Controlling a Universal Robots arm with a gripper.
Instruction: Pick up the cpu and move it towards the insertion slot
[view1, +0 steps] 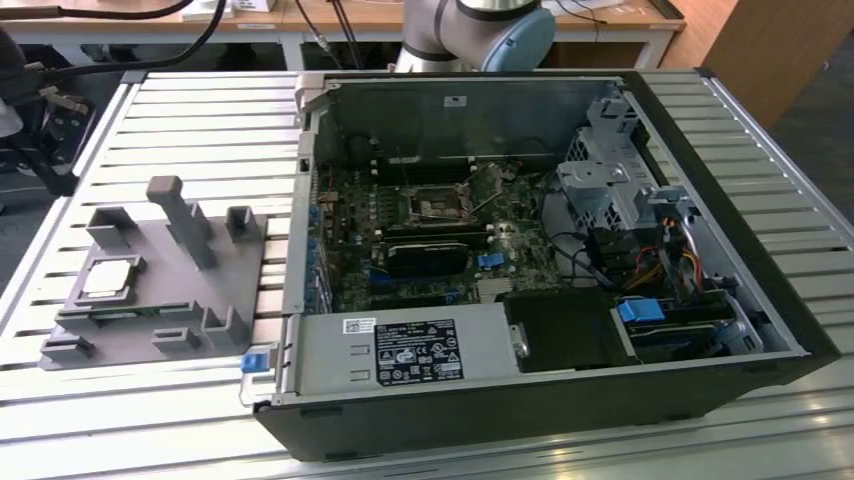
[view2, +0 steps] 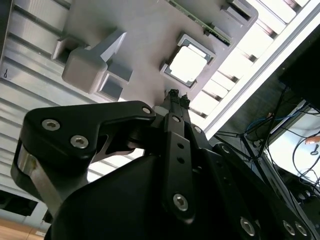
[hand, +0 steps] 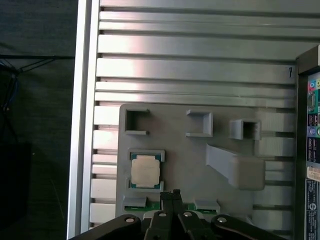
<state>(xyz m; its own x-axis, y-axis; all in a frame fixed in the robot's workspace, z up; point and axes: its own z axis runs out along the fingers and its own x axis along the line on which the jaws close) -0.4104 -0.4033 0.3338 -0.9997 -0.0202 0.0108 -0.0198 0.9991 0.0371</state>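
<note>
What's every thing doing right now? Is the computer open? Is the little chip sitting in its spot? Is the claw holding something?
cpu: lying flat in its recess on the fixture, not gripped.
fixture: flat on the slatted table.
gripper: shut, holding nothing, apart from the cpu.
slot: empty, no chip in it.
case: on its side, open, insides showing.

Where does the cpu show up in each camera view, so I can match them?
Exterior view: the cpu lies in a recess of the grey fixture, towards the exterior view's left.
Second wrist view: cpu close to the gripper.
First wrist view: cpu close to the gripper.
Shared landmark: the fixture's upright post.
</note>
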